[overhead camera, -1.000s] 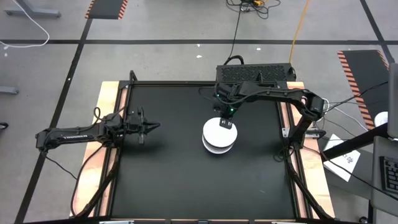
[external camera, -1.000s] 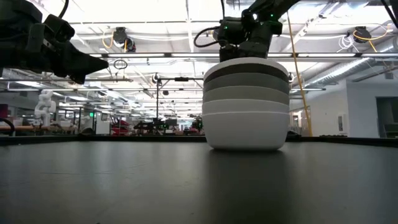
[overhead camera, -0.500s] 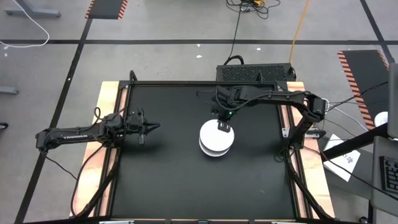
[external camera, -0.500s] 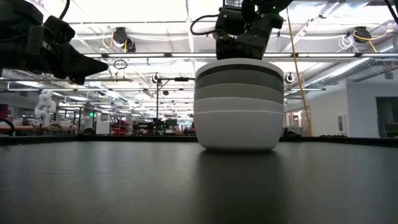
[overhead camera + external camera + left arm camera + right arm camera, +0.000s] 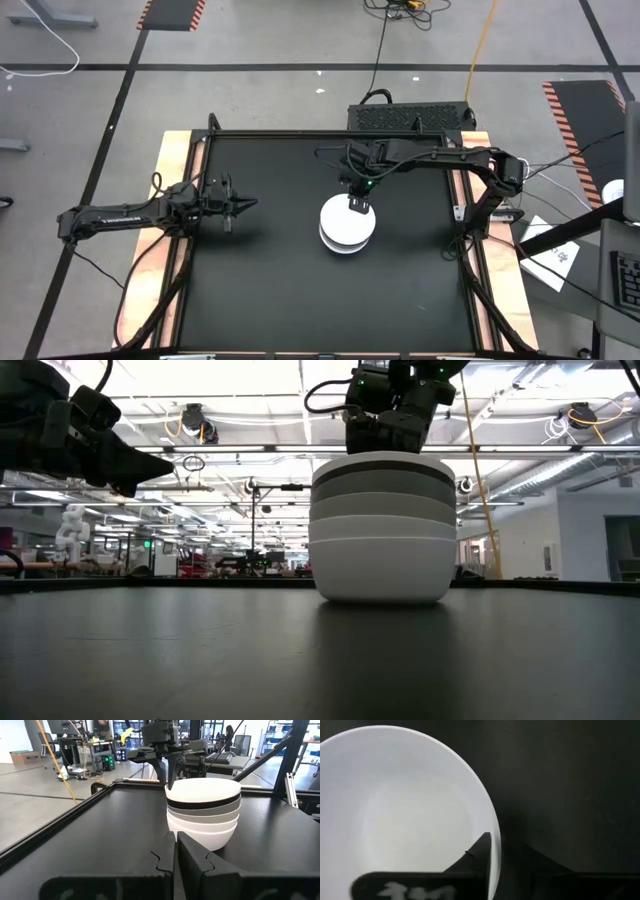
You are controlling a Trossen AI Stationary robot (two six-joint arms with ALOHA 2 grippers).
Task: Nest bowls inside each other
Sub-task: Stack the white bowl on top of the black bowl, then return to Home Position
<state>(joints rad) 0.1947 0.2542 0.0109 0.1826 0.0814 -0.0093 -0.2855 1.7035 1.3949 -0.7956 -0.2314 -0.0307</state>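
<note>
The bowls (image 5: 347, 228) stand nested in one stack on the middle of the black table, resting on the lowest white bowl's base (image 5: 380, 592). From the side the stack (image 5: 380, 530) shows a white rim on top, then a black band, a grey one and white ones below; the left wrist view (image 5: 202, 810) shows the same. My right gripper (image 5: 358, 203) stands over the stack's far rim, open a little astride the top white bowl's rim. My left gripper (image 5: 245, 204) hovers shut near the table's left side, pointing at the stack. My right gripper holds nothing; it is at the top white bowl's rim (image 5: 496, 837) on the stack's far side. One finger (image 5: 479, 851) is inside the bowl and the other outside, with a gap between them. The fingers come from above, pointing down (image 5: 385, 440). The stack stands upright on the table.
The table's raised black frame (image 5: 300, 134) and wooden border (image 5: 168, 200) run round the mat. A black box (image 5: 410, 115) sits past the far edge. Bare mat lies to the left, right and near side of the stack.
My right gripper has moved a little toward the table's left and near edges, and the whole bowl stack has slid along the mat with it, staying upright.
</note>
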